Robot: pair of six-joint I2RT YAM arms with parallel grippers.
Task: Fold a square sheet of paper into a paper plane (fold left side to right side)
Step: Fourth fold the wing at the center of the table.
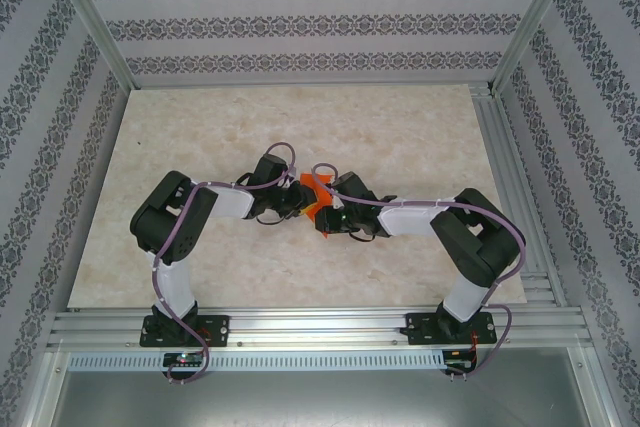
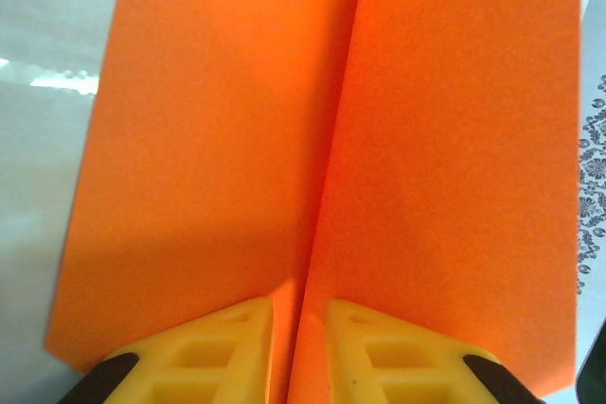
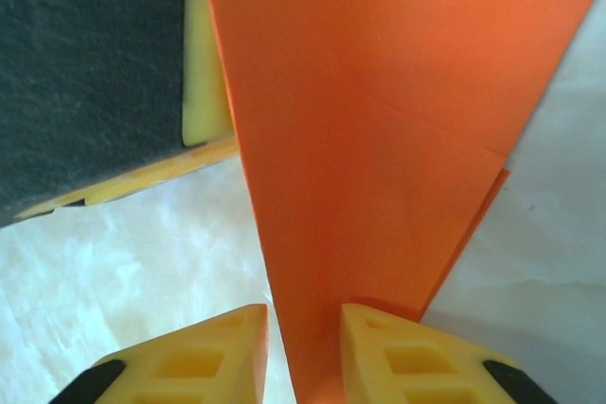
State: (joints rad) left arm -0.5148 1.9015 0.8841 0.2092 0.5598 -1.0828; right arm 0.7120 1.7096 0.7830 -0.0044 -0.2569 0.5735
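Note:
The bright orange sheet of paper (image 1: 313,195), folded into a creased, layered wedge like a paper plane, is between both grippers at the table's middle. My left gripper (image 2: 300,328) is part open around the paper (image 2: 227,139) at its centre crease, and two flaps spread to either side. My right gripper (image 3: 305,347) stands open. The paper (image 3: 379,139) runs between its yellow fingertips and leans on the right one (image 3: 398,357), with a gap to the left one. From above, the left gripper (image 1: 297,199) and right gripper (image 1: 326,213) nearly touch.
The marble-patterned table (image 1: 200,147) lies beneath, with patterned walls around it and a metal rail (image 1: 320,327) at the near edge. In the right wrist view, the left gripper's dark pad and yellow finger (image 3: 204,63) sit close to the paper's left side.

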